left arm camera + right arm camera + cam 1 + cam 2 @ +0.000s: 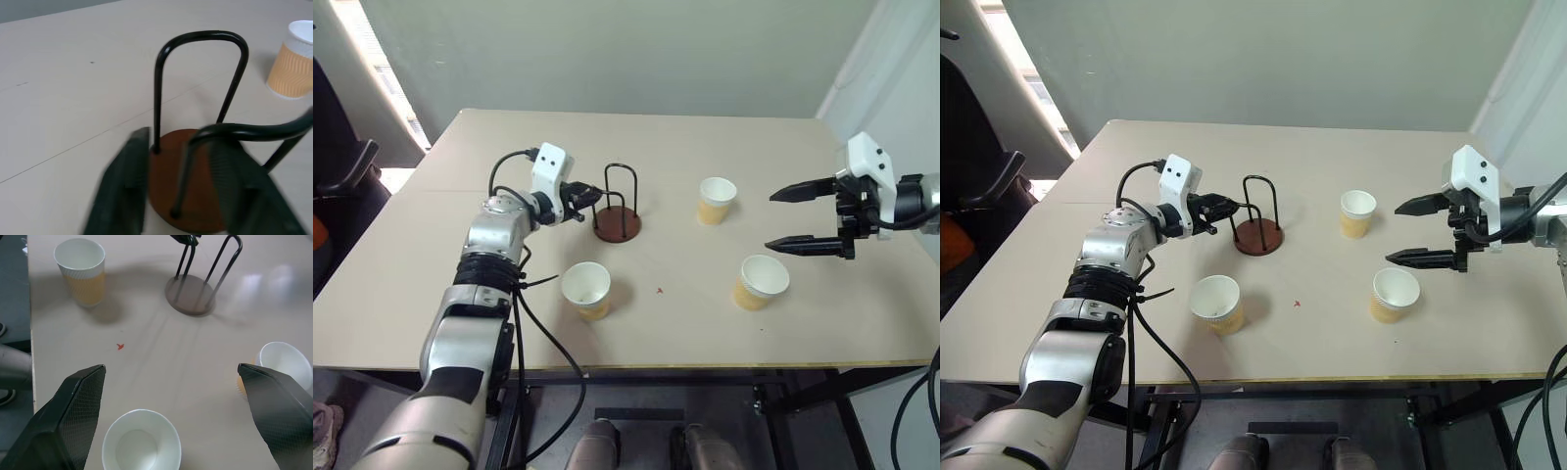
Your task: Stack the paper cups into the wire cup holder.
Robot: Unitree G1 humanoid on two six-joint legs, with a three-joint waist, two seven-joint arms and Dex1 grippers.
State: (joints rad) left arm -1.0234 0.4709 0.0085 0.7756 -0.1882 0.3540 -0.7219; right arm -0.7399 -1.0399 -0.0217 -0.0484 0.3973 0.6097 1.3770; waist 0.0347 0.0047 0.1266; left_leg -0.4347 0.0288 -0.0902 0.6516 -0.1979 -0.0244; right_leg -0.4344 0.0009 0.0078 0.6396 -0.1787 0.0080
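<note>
Where windowlight perhaps falls, beige table.

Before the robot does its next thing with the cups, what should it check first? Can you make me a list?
1. Is the wire cup holder standing upright on the table? Ok.
2. Is the holder empty and ready for a cup? Ok, nothing sits on its base.
3. Does the left gripper hold the holder steady? Cannot tell: its fingers sit on either side of a wire loop, but a firm grip is not clear.
4. Is the right gripper open for a cup? Ok, jaws wide apart.
5. Are all three paper cups upright? Ok: near left cup, far cup, near right cup.
6. Is the right gripper lined up with the near right cup? Not yet, it hovers well above and beyond it.
</note>
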